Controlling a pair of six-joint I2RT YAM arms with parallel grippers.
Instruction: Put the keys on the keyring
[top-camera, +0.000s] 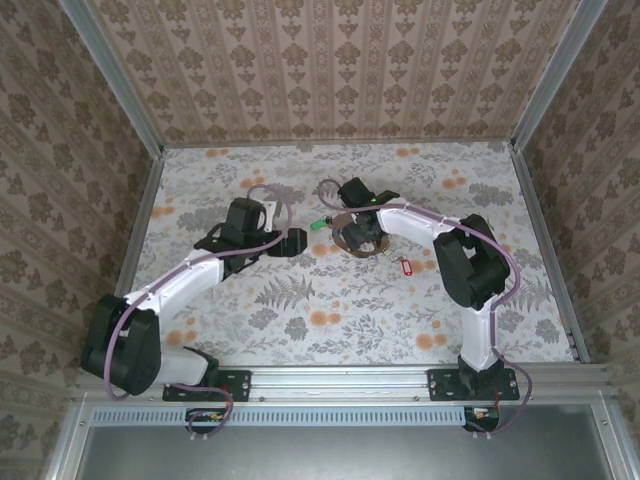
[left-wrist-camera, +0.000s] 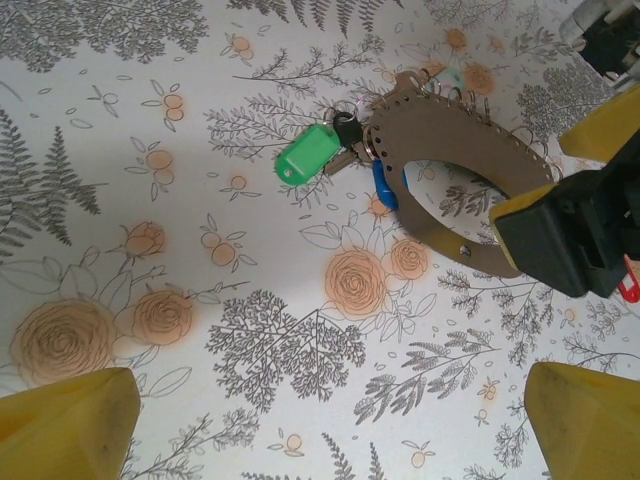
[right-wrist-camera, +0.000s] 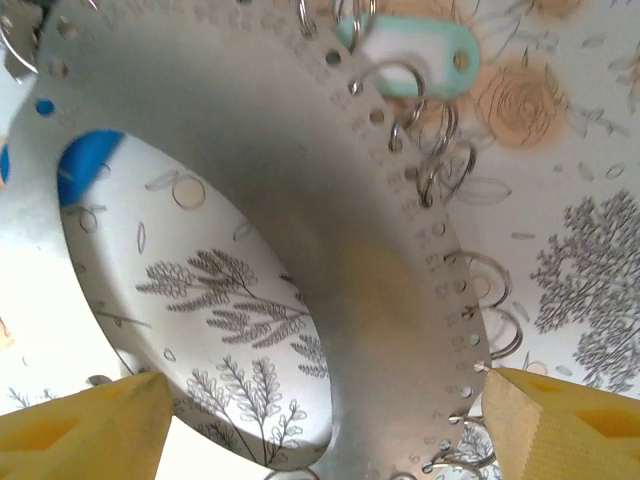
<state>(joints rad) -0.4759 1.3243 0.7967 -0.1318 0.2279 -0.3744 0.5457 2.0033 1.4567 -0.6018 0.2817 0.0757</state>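
Left gripper (left-wrist-camera: 330, 425) hung released over open table (left-wrist-camera: 200, 300), loads of room, just short of the green key (left-wrist-camera: 303, 157) lying at the edge of the keyring (left-wrist-camera: 440, 125). Right gripper (right-wrist-camera: 325, 400) was spread too, straddling the strap band; the red key (top-camera: 405, 265) sat apart by the right arm

Fern-and-rose printed tabletop (top-camera: 330, 320) — damask-patterned walls (top-camera: 340, 60) around it, aluminium rail (top-camera: 340, 378) along the near edge

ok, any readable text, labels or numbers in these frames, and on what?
No legible text anywhere.
Green key tag: no writing visible.
Red key tag: too small to tell.
Pale tag: white insert looks blank.
Strap loop: any marks by its holes are too blurred to read.
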